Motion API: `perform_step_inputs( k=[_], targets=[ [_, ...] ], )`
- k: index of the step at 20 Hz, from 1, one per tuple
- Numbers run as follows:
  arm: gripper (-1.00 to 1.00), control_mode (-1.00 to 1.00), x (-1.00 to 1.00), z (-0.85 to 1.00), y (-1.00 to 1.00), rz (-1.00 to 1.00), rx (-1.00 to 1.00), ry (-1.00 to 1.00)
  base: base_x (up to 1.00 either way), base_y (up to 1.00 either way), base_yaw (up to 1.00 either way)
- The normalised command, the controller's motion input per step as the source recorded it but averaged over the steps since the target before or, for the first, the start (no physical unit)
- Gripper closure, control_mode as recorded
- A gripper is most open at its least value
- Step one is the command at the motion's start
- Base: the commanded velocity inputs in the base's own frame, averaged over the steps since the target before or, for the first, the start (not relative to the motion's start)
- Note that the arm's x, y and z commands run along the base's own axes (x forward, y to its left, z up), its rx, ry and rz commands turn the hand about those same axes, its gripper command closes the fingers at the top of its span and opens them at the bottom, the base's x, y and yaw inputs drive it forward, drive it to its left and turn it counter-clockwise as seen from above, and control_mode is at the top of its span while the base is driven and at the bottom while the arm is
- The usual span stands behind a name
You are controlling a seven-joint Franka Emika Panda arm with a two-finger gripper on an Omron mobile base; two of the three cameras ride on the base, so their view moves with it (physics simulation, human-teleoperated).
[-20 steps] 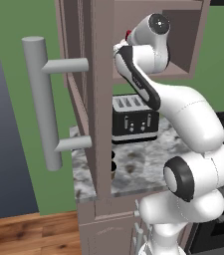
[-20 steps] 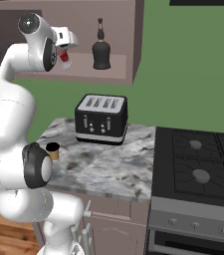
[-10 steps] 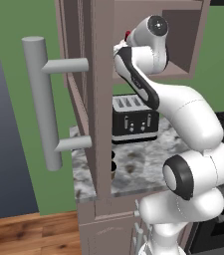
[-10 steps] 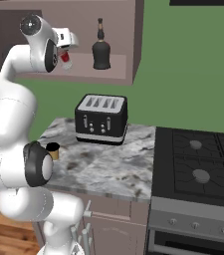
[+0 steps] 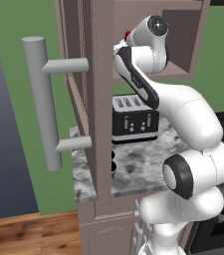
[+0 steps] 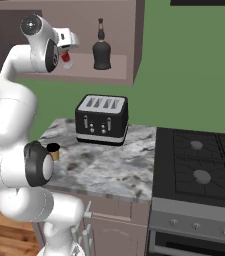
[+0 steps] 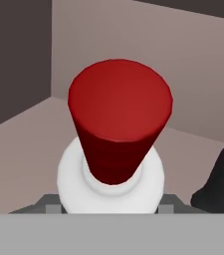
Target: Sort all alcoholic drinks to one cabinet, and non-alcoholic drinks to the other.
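The arm has moved slightly; the tool (image 6: 68,50) grips the clear bottle (image 7: 112,164) inside the cabinet (image 6: 129,45)

Even, diffuse rendered light is seen throughout, without glare. Soft shading is cast inside the wall cabinet (image 6: 84,75), darkest at its inner side wall. Edges are rendered sharp; the red bottle cap (image 7: 119,114) is shown slightly soft up close.

Slim clear bottle (image 6: 66,61) largely covered by arm in right base view; lower body cut off in hand view; black bottle (image 7: 222,175) cut by right edge there; cup (image 6: 53,151) partly hidden behind robot; finger contact on bottle not discernible.
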Motion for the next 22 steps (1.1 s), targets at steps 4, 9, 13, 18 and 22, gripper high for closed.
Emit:
perform_step_inputs(
  k=[4,9,13,18,22],
  targets=[
    [1.00,-1.00,0.10,-0.13,0.05,0.00,0.00,0.00,0.00,0.00,0.00],
    [-1.00,-1.00,0.09,-0.11,0.06,0.00,0.00,-0.01,0.00,0.00,0.00],
    [-1.00,-1.00,0.09,-0.10,0.00,0.00,0.00,-0.01,0.00,0.00,0.00],
    [-1.00,-1.00,0.12,-0.07,0.00,0.00,0.00,0.00,0.00,0.00,0.00],
    [-1.00,-1.00,0.13,-0.03,0.00,0.00,0.00,-0.01,0.00,0.00,0.00]
  ],
)
